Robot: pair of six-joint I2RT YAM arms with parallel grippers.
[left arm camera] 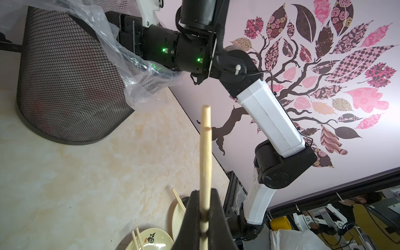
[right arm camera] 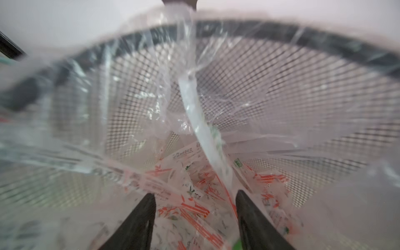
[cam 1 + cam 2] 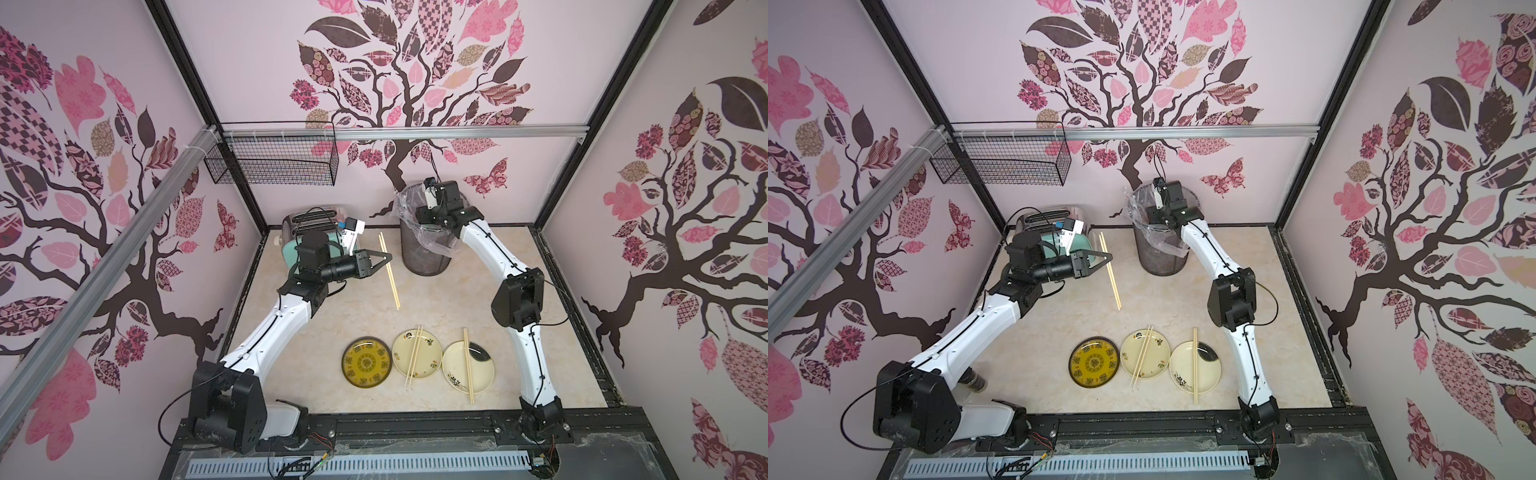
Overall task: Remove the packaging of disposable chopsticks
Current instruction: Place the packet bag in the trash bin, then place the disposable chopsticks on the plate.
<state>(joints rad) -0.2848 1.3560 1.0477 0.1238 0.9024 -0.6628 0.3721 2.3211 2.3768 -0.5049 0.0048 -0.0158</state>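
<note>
Only the right wrist view looks inside the mesh bin (image 3: 424, 257). There the right gripper (image 2: 194, 193) stands spread apart, with a clear sleeve (image 2: 201, 129) slanting loose down onto printed wrappers (image 2: 190, 205). The left gripper (image 3: 388, 258), wrist level and aimed at the bin, pinches a bare chopstick pair (image 3: 395, 291) above the table, its length running from the back wall toward the middle cream plate (image 3: 430, 357).

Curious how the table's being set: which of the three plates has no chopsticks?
The yellow patterned plate; the middle cream plate and the end cream plate each carry chopsticks.
</note>
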